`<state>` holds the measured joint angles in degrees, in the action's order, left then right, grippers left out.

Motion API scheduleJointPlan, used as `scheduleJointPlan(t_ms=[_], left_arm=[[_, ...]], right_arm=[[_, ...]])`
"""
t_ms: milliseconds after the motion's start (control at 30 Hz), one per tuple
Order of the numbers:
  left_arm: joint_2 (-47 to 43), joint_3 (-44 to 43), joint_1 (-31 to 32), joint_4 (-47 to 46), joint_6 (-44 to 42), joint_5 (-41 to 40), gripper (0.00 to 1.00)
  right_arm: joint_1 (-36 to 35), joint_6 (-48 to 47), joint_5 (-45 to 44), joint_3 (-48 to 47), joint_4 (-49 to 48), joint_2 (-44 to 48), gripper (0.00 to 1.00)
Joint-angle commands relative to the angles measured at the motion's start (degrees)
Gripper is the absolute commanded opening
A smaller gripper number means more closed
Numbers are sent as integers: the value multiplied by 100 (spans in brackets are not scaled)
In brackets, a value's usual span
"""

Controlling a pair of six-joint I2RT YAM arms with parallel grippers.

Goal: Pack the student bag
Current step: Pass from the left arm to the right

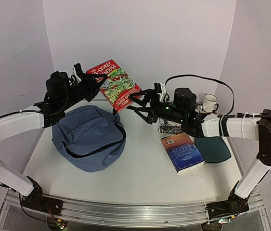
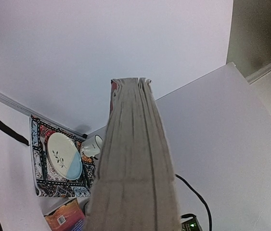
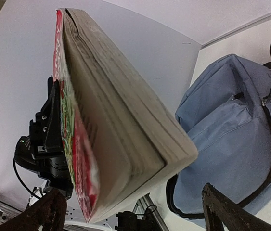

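Below the left pincer (image 1: 96,83), on the surface (image 1: 145,175), lies the slate-blue backpack (image 1: 89,137); its inside cannot be seen. A blue book (image 1: 182,151) rests nearer than the right pincer (image 1: 136,102), off to its right. The left pincer is clenched on a red book (image 1: 116,84) held in the air. The right pincer is released, its fingers spread around that book's lower corner. Beyond it stands a mug (image 1: 210,102).

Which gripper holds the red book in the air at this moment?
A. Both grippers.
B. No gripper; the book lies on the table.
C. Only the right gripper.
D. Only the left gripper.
D: the left gripper is shut on the edge of the red book, while the right gripper stands wide open at the book's lower corner and does not clamp it.
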<state>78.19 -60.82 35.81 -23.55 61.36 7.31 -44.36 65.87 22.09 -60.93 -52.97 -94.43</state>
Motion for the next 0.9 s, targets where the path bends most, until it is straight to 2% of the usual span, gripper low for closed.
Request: scheduleJointPlan(t_ms=[0, 133, 333, 533, 567, 600, 700, 767, 867], left_arm=[[-64, -10, -22, -962, 323, 12, 0], [-28, 33, -22, -1042, 432, 132, 0], [-123, 332, -19, -1102, 564, 69, 0], [-265, 672, -18, -1143, 708, 9, 0], [-290, 708, -21, -1151, 710, 0, 0], [-297, 733, -22, -1147, 710, -8, 0], [-391, 909, -22, -1143, 615, -63, 1], [-460, 1066, -26, -1141, 525, -124, 4], [-578, 1336, -37, -1127, 247, -202, 12]], right_arm=[[-29, 295, 154, -554, -992, -223, 98], [-29, 403, 207, -785, -1392, -407, 97], [-16, 369, 176, -962, -1725, -471, 86], [-7, 367, 197, -1078, -1960, -557, 56], [-3, 388, 216, -1099, -1982, -584, 46], [-3, 390, 217, -1098, -1998, -596, 44], [14, 415, 201, -1049, -2054, -620, 14], [23, 410, 192, -1022, -2059, -612, 0], [64, 379, 202, -980, -2055, -566, 0]])
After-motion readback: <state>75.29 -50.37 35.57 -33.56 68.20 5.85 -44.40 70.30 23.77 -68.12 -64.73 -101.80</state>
